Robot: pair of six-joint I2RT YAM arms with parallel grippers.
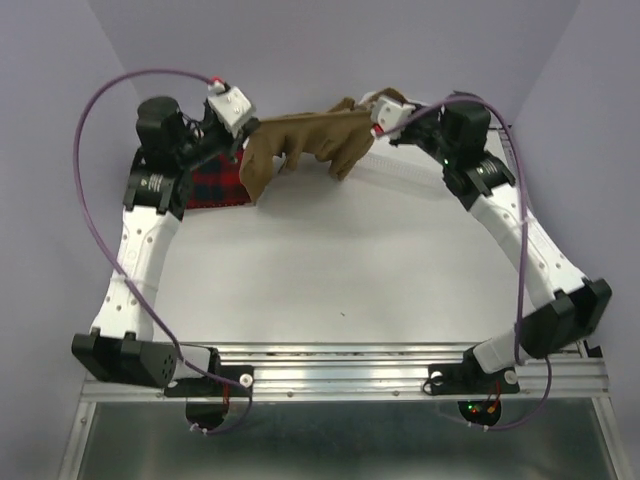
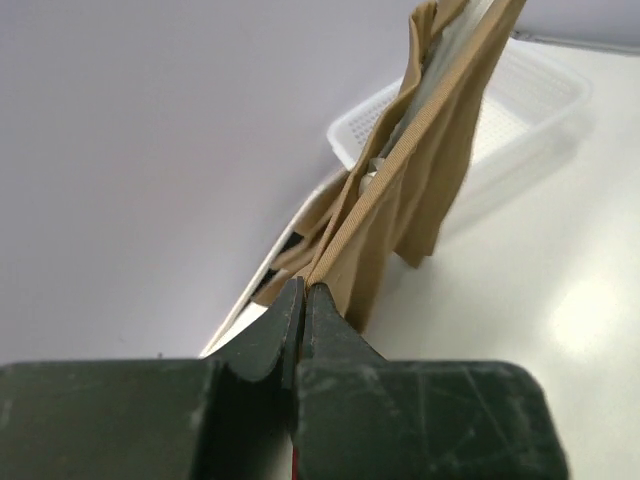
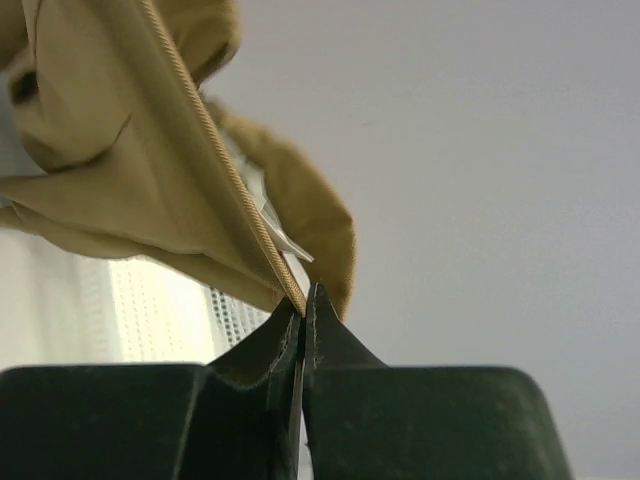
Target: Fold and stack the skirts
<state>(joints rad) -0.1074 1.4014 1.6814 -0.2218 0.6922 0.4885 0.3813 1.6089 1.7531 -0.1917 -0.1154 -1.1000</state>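
**Entry: tan-brown skirt, held aloft by both arms; stack barely begun**

Location: you had the tan-brown skirt (image 1: 300,140) strung in the air between the two arms, over the far side of the table (image 1: 340,260).

Grip: your left gripper (image 2: 303,290) was pinched tight on the skirt's corded edge. Your right gripper (image 3: 305,300) was clamped on the same edge, and neither wrist view showed a gap between the jaws.

Progress, as a judgement:
- The red-and-black plaid skirt (image 1: 215,183) lay flat on the table, partly under the left arm. It looked folded to a compact rectangle and was probably the base of the stack.
- The tan skirt was not yet laid down or folded.
- The red dotted skirt showed in no view, so you could not place it.
- Roughly one piece looked done, and at least one remained.

Materials:
- Tan cloth: soft, matte and limp, hanging in deep drooping folds. A narrow ribbed band ran taut between the two grips.
- Plaid: a woven check, lying flat.
- White mesh basket (image 2: 520,100): rigid plastic, shallow, with round corners and fine grid walls. It stood at the far right, behind the hanging cloth
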